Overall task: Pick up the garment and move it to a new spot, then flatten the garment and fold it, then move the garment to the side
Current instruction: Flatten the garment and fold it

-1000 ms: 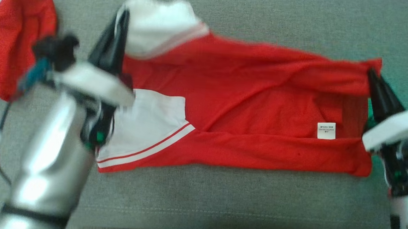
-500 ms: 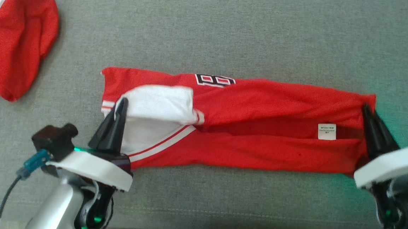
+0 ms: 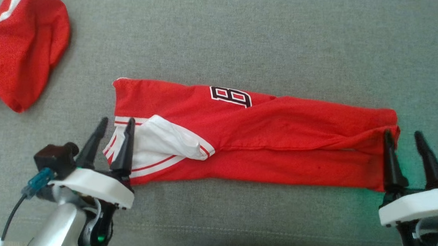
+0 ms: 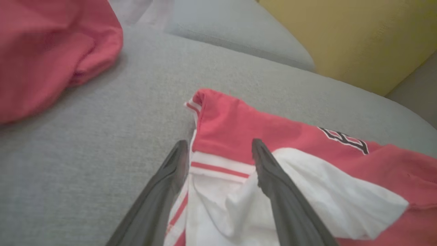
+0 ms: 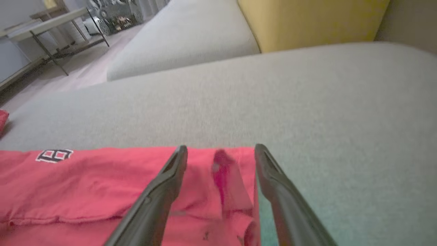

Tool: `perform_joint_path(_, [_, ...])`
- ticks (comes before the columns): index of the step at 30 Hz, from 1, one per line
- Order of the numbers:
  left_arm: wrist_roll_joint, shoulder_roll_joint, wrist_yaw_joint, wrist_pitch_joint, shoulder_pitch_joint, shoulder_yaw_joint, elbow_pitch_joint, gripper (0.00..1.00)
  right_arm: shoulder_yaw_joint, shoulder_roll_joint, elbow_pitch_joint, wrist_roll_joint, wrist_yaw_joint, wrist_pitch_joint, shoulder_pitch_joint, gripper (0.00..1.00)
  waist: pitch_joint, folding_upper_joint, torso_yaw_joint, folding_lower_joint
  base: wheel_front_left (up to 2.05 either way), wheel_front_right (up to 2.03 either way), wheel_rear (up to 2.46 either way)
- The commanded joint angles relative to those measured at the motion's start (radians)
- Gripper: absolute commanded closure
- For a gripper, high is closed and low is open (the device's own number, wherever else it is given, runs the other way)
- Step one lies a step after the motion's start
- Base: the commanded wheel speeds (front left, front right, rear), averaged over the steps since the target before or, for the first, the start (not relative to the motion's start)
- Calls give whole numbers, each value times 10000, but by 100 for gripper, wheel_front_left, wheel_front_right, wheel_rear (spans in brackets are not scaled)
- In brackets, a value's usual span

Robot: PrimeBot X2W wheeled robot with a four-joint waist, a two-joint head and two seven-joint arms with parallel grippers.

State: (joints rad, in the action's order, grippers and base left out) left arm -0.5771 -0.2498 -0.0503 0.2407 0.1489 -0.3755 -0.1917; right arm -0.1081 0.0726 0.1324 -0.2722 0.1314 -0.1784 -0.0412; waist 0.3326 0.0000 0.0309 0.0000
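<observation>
The garment (image 3: 263, 141), a red jersey with white sleeves and a black-and-white number, lies folded into a long strip across the grey cushion (image 3: 246, 45). My left gripper (image 3: 114, 126) is open at the strip's left end, its fingers astride the white sleeve edge (image 4: 218, 171). At the strip's right end my right gripper (image 3: 402, 138) is open too, with the red corner (image 5: 228, 171) lying loose between its fingers. Neither holds cloth. The number patch (image 5: 54, 155) sits on the far fold.
A second red garment (image 3: 18, 46) lies bunched at the cushion's far left. Beyond the cushion stand a yellow back cushion (image 5: 307, 20) and another grey seat (image 5: 184, 37). The cushion's front seam (image 3: 235, 230) runs just below the grippers.
Both grippers have let go of the garment and opened. The raised far half has come down toward me, so the jersey now lies as a narrow folded strip.
</observation>
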Motion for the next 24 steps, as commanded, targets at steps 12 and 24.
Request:
perform_joint_path(12, [2160, 120, -566, 207, -158, 1728, 1890, 0, 452, -108, 1226, 1005, -7, 838, 241, 0, -1231, 0, 45, 0, 0, 0, 0])
perform_joint_path(24, [2628, 24, -504, 209, -1104, 1660, 1587, 0, 785, -95, 1107, 1030, -7, 859, -328, 0, -2004, 0, -15, 0, 0, 0, 0])
